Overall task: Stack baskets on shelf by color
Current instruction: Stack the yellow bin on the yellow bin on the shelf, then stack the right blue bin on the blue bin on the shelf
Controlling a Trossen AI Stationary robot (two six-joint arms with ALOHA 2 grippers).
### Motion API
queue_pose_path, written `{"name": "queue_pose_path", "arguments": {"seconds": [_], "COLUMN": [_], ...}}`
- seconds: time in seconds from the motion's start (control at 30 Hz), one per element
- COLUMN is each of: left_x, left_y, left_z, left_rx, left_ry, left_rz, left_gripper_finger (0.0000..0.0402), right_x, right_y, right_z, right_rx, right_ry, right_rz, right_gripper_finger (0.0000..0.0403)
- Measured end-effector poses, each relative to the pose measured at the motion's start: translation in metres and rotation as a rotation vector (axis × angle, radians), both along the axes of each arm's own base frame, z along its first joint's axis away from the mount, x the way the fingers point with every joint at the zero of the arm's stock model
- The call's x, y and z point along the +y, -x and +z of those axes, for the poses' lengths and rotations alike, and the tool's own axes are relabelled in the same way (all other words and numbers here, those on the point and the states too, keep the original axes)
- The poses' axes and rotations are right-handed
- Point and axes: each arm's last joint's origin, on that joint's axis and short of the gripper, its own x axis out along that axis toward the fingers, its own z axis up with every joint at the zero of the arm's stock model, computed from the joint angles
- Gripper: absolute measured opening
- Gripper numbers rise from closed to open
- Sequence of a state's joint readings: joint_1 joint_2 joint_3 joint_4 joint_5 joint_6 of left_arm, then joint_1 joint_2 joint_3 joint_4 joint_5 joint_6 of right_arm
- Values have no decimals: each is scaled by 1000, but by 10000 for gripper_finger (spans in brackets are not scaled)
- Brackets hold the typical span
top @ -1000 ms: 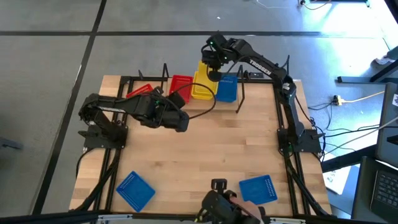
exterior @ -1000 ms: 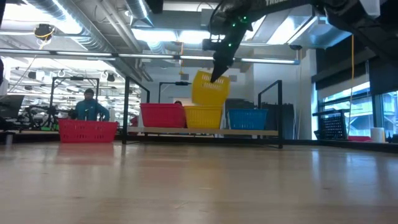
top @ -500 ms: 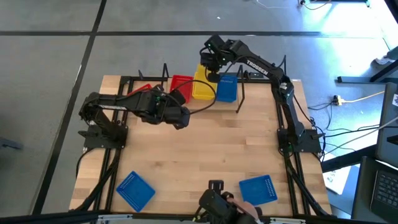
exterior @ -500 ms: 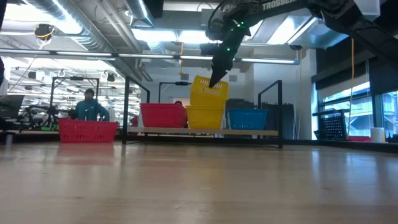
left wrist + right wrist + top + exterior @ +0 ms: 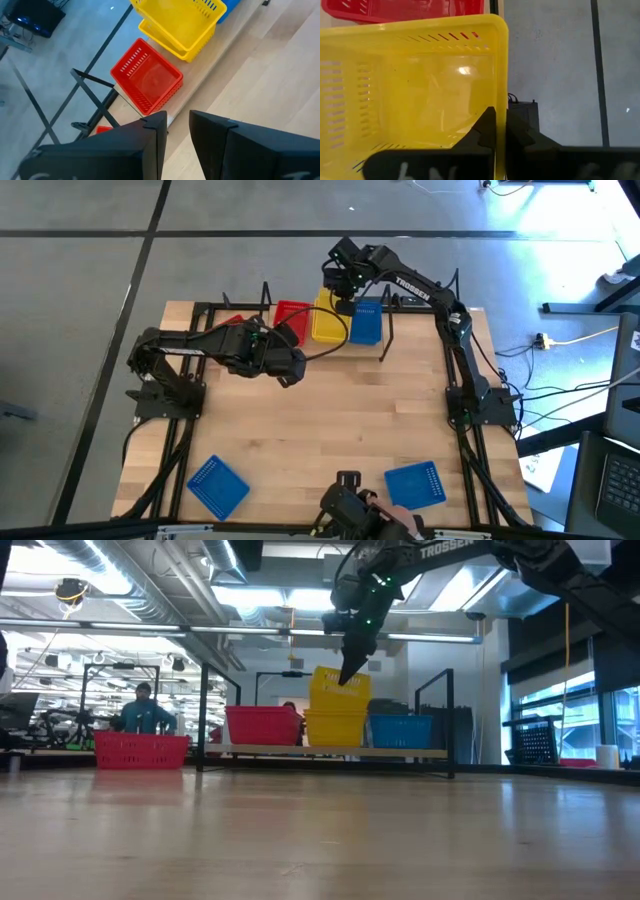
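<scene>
Two yellow baskets now nest on the shelf point(image 5: 330, 751): I've lowered the upper yellow basket point(image 5: 339, 692) into the lower, its rim gripped between my right fingers point(image 5: 496, 131). Left fingers point(image 5: 150, 145) gape, empty.

On the shelf point(image 5: 330, 751) stand a red basket point(image 5: 262, 726), two yellow baskets and a blue basket point(image 5: 400, 730) in a row. The upper yellow basket point(image 5: 340, 690) sits in the lower yellow basket point(image 5: 335, 728), a little tilted. The right gripper point(image 5: 349, 670) comes from above and touches its rim. Another red basket point(image 5: 141, 750) stands further left. A person point(image 5: 146, 712) sits behind.
</scene>
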State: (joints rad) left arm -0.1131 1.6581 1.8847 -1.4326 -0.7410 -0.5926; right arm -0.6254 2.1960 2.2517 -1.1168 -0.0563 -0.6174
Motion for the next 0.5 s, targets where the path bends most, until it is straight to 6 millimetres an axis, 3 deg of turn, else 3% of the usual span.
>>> {"name": "queue_pose_path", "arguments": {"seconds": [0.5], "left_x": [-1], "left_y": [0], "left_z": [-1], "left_rx": [-1], "left_ry": [35], "left_rz": [-7], "left_gripper_finger": [74], "right_x": [3], "right_y": [-3], "right_z": [-2], "right_rx": [37], "right_ry": [45], "right_rz": [3], "right_gripper_finger": [99]}}
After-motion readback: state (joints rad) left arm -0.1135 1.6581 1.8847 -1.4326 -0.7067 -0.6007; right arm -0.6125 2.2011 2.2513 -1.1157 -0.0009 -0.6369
